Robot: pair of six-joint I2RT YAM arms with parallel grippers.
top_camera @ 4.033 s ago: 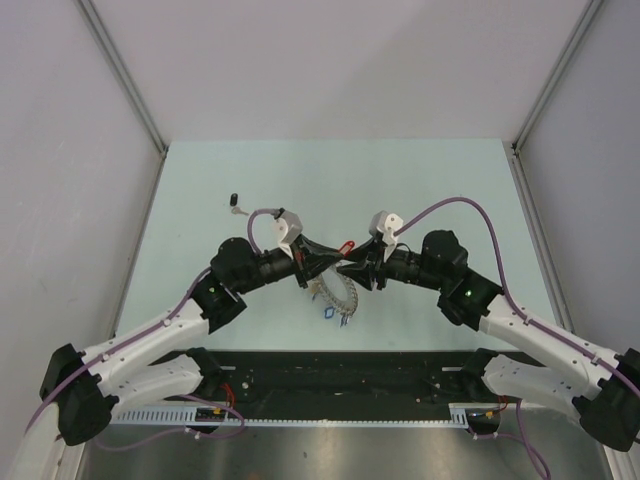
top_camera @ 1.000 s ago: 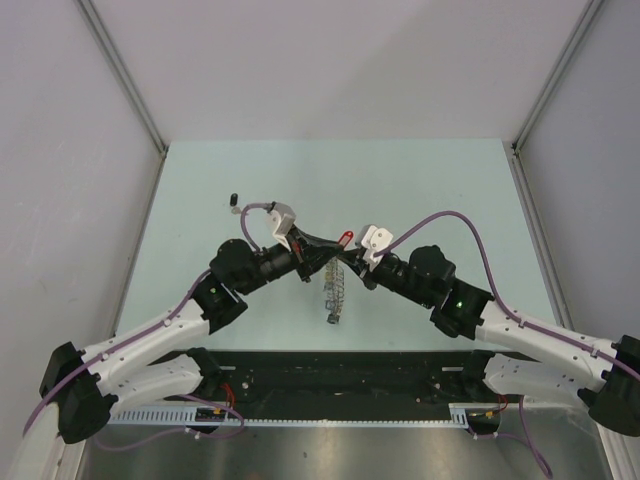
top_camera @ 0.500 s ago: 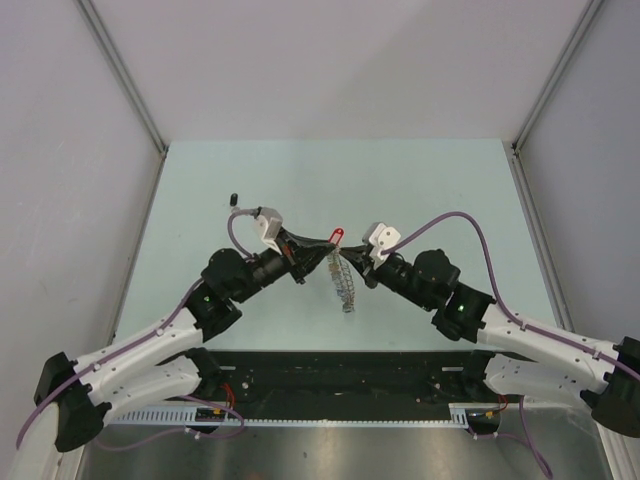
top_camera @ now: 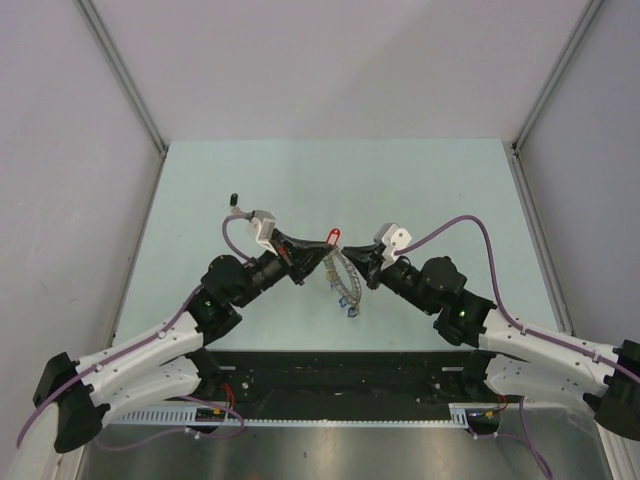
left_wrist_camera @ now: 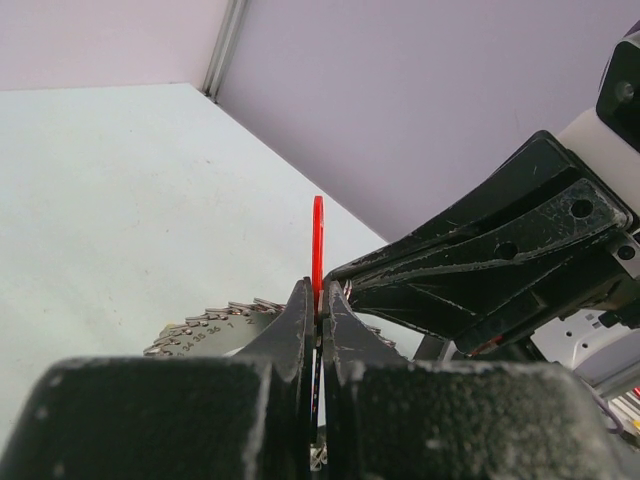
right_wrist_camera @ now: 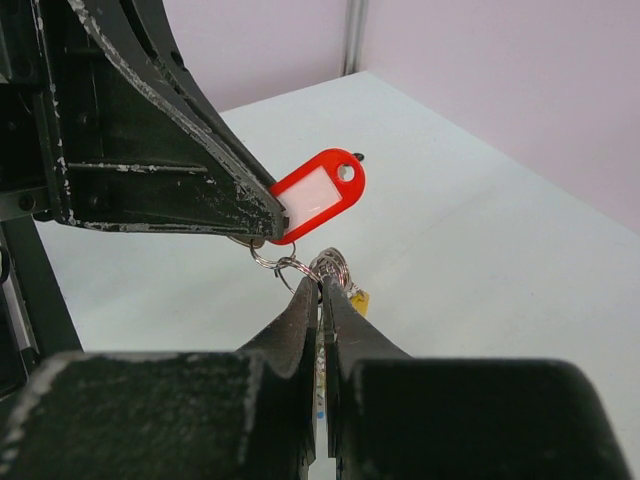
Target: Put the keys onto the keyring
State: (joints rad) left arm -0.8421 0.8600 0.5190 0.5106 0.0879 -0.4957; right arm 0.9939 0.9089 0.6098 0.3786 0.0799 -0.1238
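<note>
My left gripper is shut on a red plastic key tag with a white label. In the left wrist view the tag stands edge-on between the closed fingertips. In the right wrist view the tag carries a small split ring, which touches or links the ring bundle. My right gripper is shut on the keyring, which hangs below both grippers above the table with its fringe of small numbered keys. The grippers meet tip to tip.
A small black-and-silver object lies on the pale green table at the back left. Grey walls and metal posts close in the table on three sides. The arm bases stand along the near edge.
The keyring, spread flatter four seconds ago, now hangs nearly edge-on between the grippers. Both grippers have shifted slightly and the right wrist has turned. The left hold is unchanged; the right gripper has closed on the keyring.
</note>
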